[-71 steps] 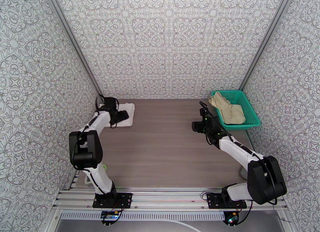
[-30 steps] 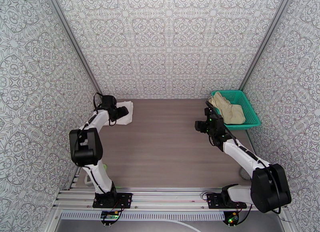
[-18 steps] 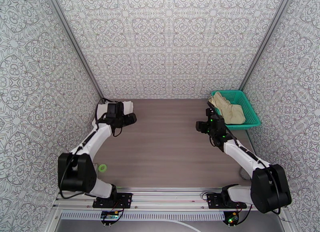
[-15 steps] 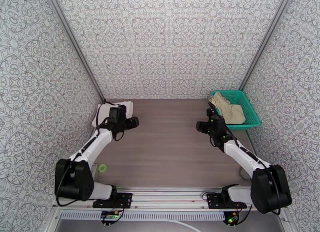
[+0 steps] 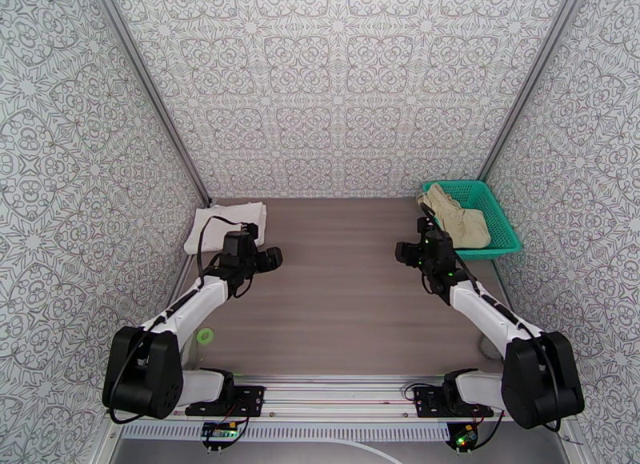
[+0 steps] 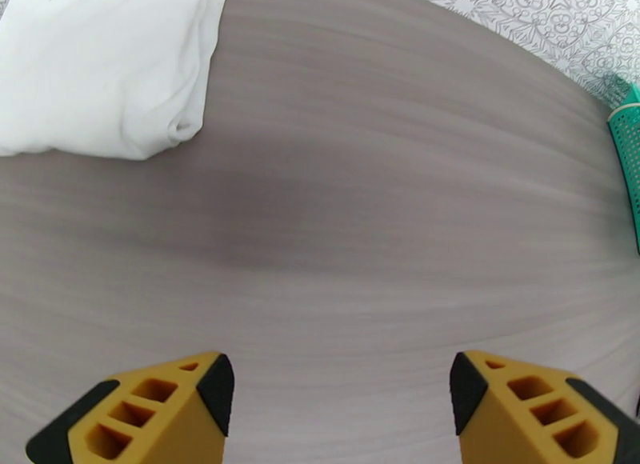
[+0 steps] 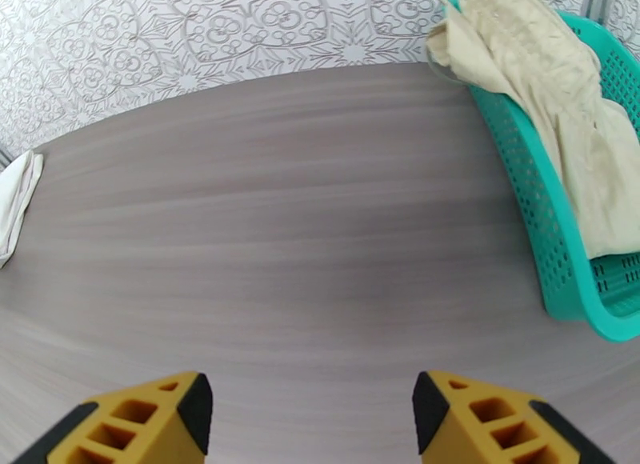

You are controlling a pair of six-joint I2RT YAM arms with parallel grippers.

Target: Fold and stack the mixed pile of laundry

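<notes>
- The left claw [image 5: 270, 258] has drawn back from the white T-shirt [image 5: 228, 222] toward the middle of the table [image 5: 336, 306]. The right claw [image 5: 406, 253] has edged slightly closer to the green basket [image 5: 502, 211].
- Both claws stand wide open with nothing between their fingers.
- The T-shirt lies folded in the table's far left corner, just clear of the left claw and untouched.
- The beige shorts [image 5: 458, 216] lie crumpled in the basket at the far right corner, one end draped over its far left rim. The right claw hovers just beside the basket's near left corner, with the shorts off to its right.
- Likely risk: a pinch at the draped end could catch the mesh wall and drag or tip the basket.
- Another: grabbing a single layer may lift the shorts bunched, leaving them hard to spread flat.
- Later, setting the shorts down carelessly could skew the folded T-shirt.
</notes>
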